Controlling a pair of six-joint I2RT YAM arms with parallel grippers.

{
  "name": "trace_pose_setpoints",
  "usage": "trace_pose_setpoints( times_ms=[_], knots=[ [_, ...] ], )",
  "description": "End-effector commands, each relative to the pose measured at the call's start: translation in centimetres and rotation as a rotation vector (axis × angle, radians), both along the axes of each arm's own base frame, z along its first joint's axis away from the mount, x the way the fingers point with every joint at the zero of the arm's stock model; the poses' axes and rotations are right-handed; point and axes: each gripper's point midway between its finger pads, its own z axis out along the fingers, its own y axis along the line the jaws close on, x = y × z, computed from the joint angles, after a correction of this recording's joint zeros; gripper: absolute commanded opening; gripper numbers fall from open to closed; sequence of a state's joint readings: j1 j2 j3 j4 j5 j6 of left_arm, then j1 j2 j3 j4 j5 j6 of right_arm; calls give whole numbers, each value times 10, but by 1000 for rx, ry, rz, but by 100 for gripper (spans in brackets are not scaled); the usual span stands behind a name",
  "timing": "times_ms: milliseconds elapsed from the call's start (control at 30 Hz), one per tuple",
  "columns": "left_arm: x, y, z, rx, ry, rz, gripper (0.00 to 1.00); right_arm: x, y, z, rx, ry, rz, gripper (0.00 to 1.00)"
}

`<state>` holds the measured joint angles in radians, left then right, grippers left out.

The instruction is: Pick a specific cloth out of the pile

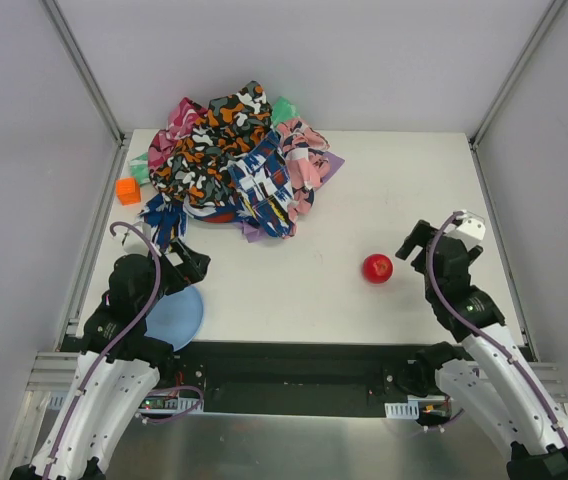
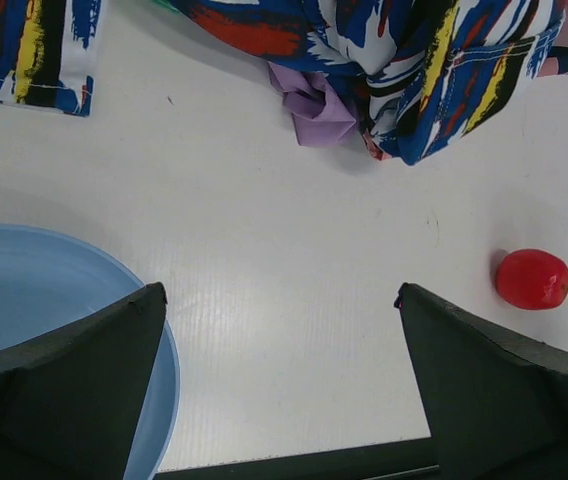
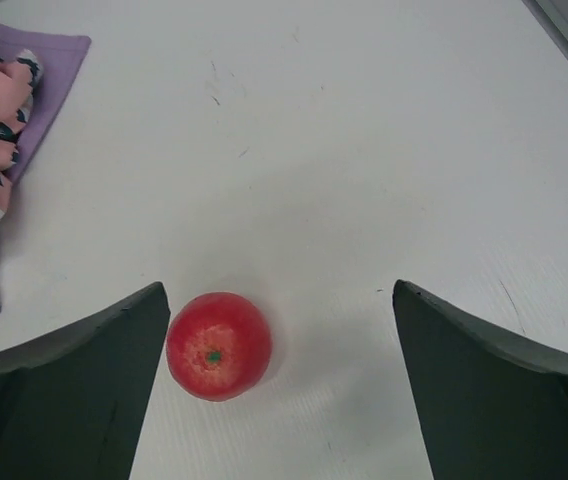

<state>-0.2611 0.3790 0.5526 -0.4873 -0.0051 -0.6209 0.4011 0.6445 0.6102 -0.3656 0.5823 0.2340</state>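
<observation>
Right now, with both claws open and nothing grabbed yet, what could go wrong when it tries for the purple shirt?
Only small corners of the purple shirt show. The rest is hidden under the pile, so pulling may drag everything along. The shifting heap could also knock the orange block beside it.

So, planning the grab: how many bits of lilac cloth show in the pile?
2. A lilac cloth fold at the near edge of the pile, under the blue-white cloth; a corner at the right edge, beneath the pink cloth. More may be hidden.
</observation>
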Motion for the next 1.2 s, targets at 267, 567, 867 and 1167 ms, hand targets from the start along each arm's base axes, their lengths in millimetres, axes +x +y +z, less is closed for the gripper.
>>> trace_pose_setpoints(
  times_ms=[267, 567, 867, 1167],
  knots=[
    [9, -1, -1, -13, -15, 20, 99, 15, 44, 21, 41, -192, 277, 96],
    [18, -12, -12, -7, -18, -48, 99, 16, 142, 45, -241, -229, 926, 96],
    [30, -5, -16, 38, -1, -3, 99, 41, 260, 43, -735, -272, 1429, 96],
    [40, -2, -29, 73, 55, 13, 99, 96, 347, 11, -997, -294, 1675, 96]
  ],
)
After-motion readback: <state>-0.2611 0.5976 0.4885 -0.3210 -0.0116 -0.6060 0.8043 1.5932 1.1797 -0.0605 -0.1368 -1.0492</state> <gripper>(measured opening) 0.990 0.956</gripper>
